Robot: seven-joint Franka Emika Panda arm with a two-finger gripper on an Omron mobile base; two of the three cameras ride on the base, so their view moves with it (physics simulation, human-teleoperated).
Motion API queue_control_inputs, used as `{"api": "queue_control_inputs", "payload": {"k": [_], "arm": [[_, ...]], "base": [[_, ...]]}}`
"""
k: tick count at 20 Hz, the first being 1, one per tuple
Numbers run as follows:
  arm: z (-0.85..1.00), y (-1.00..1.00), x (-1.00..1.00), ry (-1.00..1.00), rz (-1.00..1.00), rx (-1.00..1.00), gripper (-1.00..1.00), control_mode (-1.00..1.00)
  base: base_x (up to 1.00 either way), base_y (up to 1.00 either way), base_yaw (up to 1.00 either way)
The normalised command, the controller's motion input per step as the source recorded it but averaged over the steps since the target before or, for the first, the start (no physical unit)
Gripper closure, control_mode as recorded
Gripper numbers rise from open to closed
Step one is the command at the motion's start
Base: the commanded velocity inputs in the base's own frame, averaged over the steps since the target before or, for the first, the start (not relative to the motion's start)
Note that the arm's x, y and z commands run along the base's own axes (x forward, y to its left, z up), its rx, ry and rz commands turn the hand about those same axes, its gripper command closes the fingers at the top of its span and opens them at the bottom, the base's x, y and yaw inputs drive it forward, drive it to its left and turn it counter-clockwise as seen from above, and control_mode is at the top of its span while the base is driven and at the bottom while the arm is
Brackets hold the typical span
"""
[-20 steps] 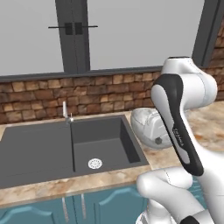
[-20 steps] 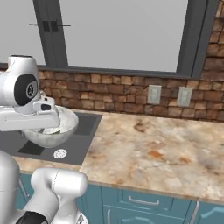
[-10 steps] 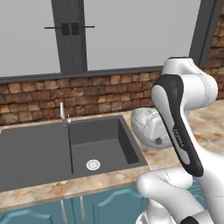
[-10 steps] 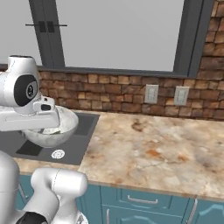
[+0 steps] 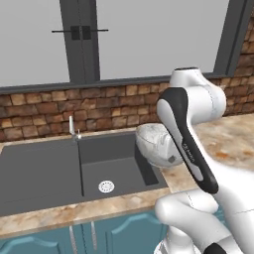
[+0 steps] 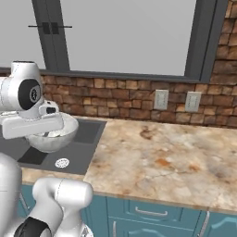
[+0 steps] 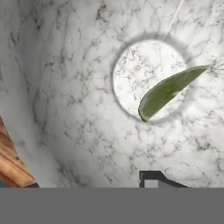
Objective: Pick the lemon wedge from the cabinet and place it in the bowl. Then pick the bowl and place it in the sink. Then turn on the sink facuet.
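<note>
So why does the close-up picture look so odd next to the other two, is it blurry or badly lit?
Hand view: not blurred, just very close; the bowl wall curves round the frame, evenly lit, the lemon wedge sharp on its floor. Left base view: soft, flat light, the sink basin darker beside the bowl. Right base view: the same even light, no glare on the counter.

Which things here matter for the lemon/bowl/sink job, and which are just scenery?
Job:
- bowl, carried by the gripper at the sink's right edge
- lemon wedge, lying in the bowl
- sink
- sink faucet, behind the basins

Scenery:
- two wall outlets
- marble counter
- brick backsplash
- window
</note>
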Motion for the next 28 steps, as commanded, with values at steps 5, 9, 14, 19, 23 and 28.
{"api": "queue_control_inputs", "payload": {"k": [5,9,14,19,23,28], "arm": [[-0.47,0.03,1.0,0.0,0.56,0.0,1.0,-1.0],[-0.5,0.02,1.0,0.03,0.42,0.0,1.0,-1.0],[-0.5,0.12,0.77,0.01,0.31,0.0,1.0,-1.0],[-0.47,0.21,0.42,0.0,0.21,0.01,1.0,-1.0],[-0.6,0.1,0.29,0.02,0.04,0.04,1.0,-1.0],[-0.6,0.05,0.28,0.02,-0.01,0.07,1.0,-1.0]], "base": [[0.0,0.0,0.0],[0.0,0.0,0.0],[0.0,0.0,0.0],[0.0,0.0,0.0],[0.0,0.0,0.0],[0.0,0.0,0.0]]}}
